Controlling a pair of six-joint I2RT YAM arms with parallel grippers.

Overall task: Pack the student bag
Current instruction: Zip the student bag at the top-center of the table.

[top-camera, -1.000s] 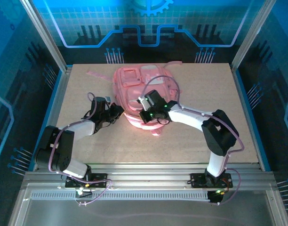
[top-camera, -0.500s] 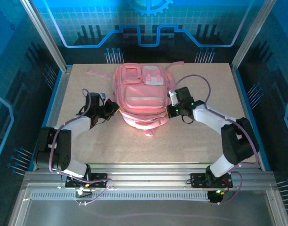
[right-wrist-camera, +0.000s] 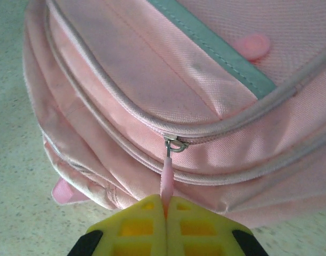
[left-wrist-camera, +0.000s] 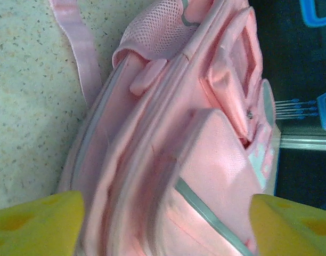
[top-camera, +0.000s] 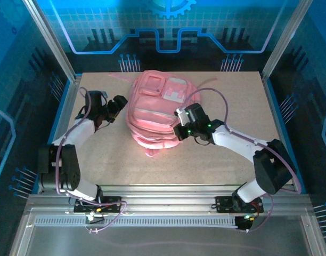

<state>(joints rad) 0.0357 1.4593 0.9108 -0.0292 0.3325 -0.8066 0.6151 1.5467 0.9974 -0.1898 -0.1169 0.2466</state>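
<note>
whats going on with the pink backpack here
Two robot arms are working on a pink student bag lying on the table. The right gripper is shut on the pink pull tab of one of the bag's zips, apparently to work that zip. The left gripper sits open at the bag's left side, fingers spread and gripping nothing.

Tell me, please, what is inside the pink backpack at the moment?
Its inside cannot be seen. The backpack lies front up on the table, and its own fabric covers everything within. The right gripper pinches a zipper pull, but no gap shows beside it.
</note>
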